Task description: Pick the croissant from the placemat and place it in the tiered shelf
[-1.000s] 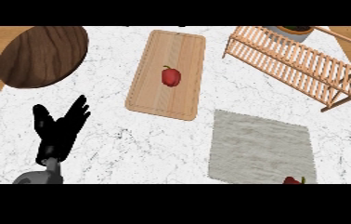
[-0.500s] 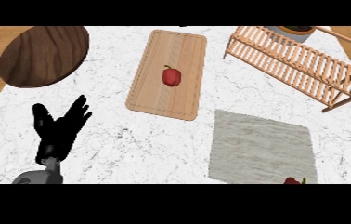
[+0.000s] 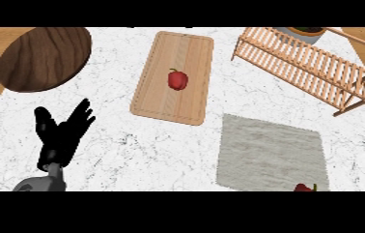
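Head view: your left hand [image 3: 63, 133] rests with fingers straight and spread over the white marble counter [image 3: 121, 150], the grey placemat [image 3: 271, 152] lies lower right with only a red item [image 3: 305, 187] at its near edge, no croissant visible, slatted tiered shelf [image 3: 306, 65] upper right.

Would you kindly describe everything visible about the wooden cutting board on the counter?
The cutting board is a light wooden rectangle with rounded corners and lengthwise grain, with a shallow groove running just inside its edge. It lies flat on the white marbled counter, slightly tilted in the view, between the dark round wooden board and the slatted wooden shelf. A red bell pepper rests near its middle. Neither the placemat nor the left hand touches it.
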Available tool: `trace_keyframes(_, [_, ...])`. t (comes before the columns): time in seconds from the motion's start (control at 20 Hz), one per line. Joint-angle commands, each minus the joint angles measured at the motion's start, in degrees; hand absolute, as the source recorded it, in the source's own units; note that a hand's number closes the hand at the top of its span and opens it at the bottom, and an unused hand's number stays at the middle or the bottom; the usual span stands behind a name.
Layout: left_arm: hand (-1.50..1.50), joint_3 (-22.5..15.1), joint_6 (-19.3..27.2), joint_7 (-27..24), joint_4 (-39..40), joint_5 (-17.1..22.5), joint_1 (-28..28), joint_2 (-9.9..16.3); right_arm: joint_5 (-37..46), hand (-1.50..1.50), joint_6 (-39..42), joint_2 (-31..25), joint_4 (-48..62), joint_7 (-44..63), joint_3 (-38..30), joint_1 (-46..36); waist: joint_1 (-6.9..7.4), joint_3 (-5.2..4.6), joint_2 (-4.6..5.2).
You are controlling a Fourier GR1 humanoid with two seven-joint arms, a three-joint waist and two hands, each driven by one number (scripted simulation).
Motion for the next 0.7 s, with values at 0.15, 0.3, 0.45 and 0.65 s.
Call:
trace_keyframes(0.15, [0.00,0.9,0.1,0.5,1.6,-0.2,-1.2,0.1,-2.1,1.50,-6.9,0.7,0.8,3.5,-3.8,-1.9,0.01,-0.17,0.25])
trace_keyframes(0.3, [0.00,-0.6,0.7,1.6,-1.7,-0.8,1.6,-0.9,-4.2,-1.50,-12.6,0.3,0.8,1.8,-6.8,-0.7,0.44,-0.11,0.24])
trace_keyframes(0.45, [0.00,-0.6,0.4,0.0,1.2,-1.3,0.7,-1.4,-7.3,-1.50,-13.4,-0.2,0.3,0.0,-8.6,-0.9,-0.05,-0.14,0.24])
trace_keyframes(0.65, [0.00,-0.2,0.4,0.7,-0.3,-1.2,1.2,-1.2,-11.3,-1.50,-18.6,1.6,-0.7,-1.2,-11.7,-1.4,0.16,-0.14,0.19])
